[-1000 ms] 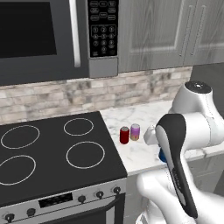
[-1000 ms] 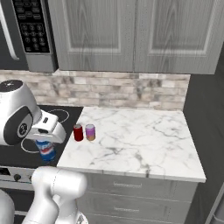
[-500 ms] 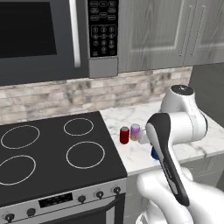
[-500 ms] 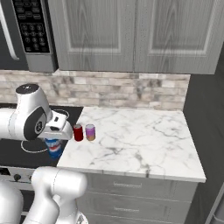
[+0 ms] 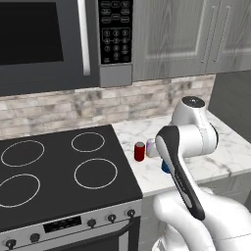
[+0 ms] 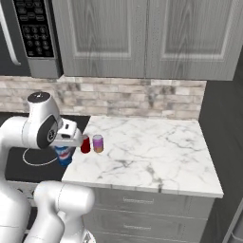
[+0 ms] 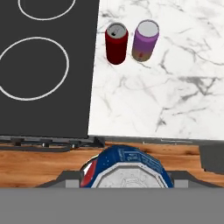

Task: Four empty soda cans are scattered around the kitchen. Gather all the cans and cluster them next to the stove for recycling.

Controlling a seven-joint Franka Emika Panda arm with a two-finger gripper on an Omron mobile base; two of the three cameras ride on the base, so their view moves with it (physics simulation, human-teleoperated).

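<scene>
The gripper [image 6: 66,142] is clamped on a blue can [image 7: 126,169], held in the air just off the front edge of the marble counter [image 6: 156,156]; its fingertips are cut off at the hand view's bottom edge. The arm hides most of that can from the left base view (a blue sliver [image 5: 165,167] shows). Its white-red mark carries no legible writing. The red can [image 7: 116,43] and pink-purple can [image 7: 145,40] stand side by side on the counter, just beside the stove [image 5: 59,171]. Microwave [image 5: 59,44] keypad print other than the digits is unreadable.
</scene>
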